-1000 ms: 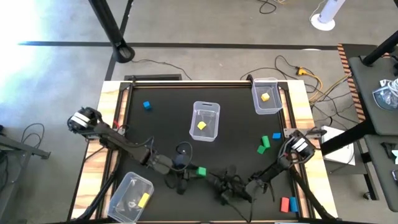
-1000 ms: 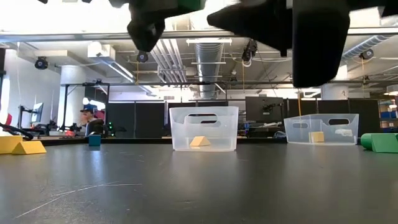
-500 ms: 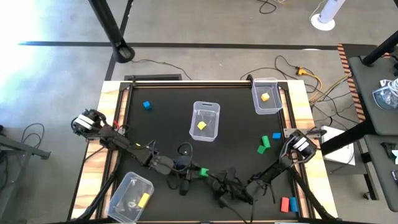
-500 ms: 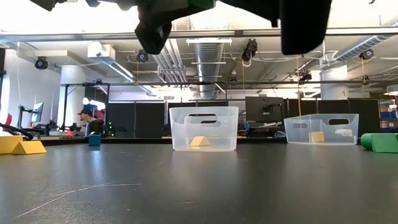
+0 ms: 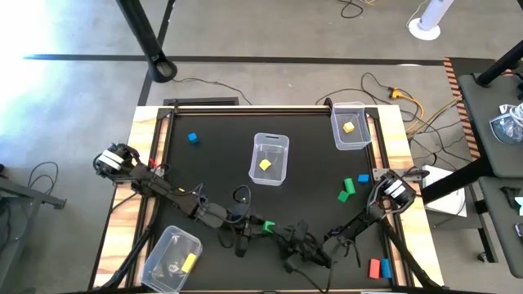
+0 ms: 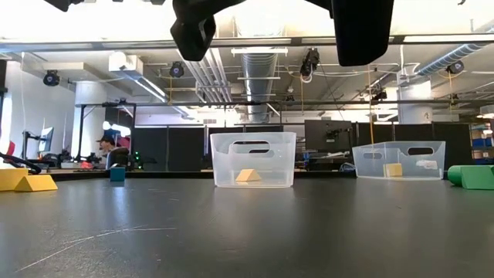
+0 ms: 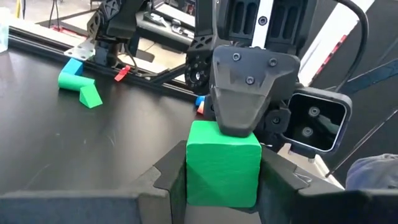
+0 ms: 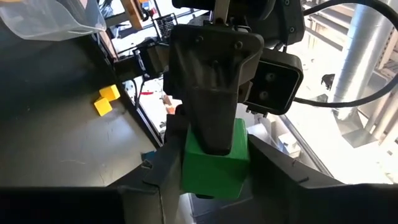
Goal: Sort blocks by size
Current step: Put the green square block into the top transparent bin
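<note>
My left gripper (image 5: pixel 260 224) and right gripper (image 5: pixel 278 231) meet above the table's (image 5: pixel 212 175) front half, near its middle, both clamped on one green cube (image 7: pixel 222 163) (each wrist view shows the other's fingers on it). It hangs clear of the surface. Yellow blocks (image 5: pixel 265 165) sit in the clear bins (image 5: pixel 270 158).

High view overhead; low view table-level; wrist views close, apparently facing, sharing green block (image 7: pixel 222 163).
</note>
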Available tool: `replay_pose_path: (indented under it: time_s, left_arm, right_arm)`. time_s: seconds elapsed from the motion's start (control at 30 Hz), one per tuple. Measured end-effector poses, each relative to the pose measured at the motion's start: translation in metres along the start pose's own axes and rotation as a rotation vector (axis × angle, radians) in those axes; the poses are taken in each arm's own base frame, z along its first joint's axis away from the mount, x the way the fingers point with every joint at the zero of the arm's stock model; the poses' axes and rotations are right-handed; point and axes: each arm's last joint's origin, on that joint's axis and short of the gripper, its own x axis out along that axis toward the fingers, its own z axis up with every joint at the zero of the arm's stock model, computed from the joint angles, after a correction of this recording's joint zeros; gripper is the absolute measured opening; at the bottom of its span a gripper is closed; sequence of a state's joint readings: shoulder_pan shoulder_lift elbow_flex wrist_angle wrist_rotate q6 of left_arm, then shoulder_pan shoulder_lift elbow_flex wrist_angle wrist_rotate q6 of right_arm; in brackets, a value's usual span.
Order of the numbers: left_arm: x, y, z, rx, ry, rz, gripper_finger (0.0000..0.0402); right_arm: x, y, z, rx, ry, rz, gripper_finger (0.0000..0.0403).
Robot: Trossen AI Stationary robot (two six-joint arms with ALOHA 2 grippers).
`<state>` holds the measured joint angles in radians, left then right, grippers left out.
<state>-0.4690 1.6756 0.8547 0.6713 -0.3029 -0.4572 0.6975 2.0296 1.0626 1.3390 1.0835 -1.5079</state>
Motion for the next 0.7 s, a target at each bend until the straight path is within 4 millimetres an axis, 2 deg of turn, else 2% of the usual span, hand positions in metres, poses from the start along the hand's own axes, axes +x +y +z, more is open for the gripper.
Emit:
replay_pose_path:
  time_s: [0.2,0.43,0.6,0.7]
  left_arm:
    - [0.0,-0.002,0.001,0.001,-0.003,-0.033,0.0127]
    - [-0.004,-0.012,-0.002,0.082,-0.011,-0.07,0.0175]
    - [-0.018,-0.033,-0.005,0.295,-0.012,-0.081,0.0198]
    - [-0.031,-0.041,-0.018,0.392,0.045,-0.004,0.0206]
  right_arm:
    - [0.001,-0.001,0.0,0.014,-0.001,-0.003,0.0138]
    - [0.004,-0.006,0.007,0.028,0.006,-0.013,0.0134]
    - [0.008,-0.016,0.02,0.141,-0.005,-0.023,0.0134]
    - [0.015,-0.024,0.028,0.172,0.051,0.015,0.0133]
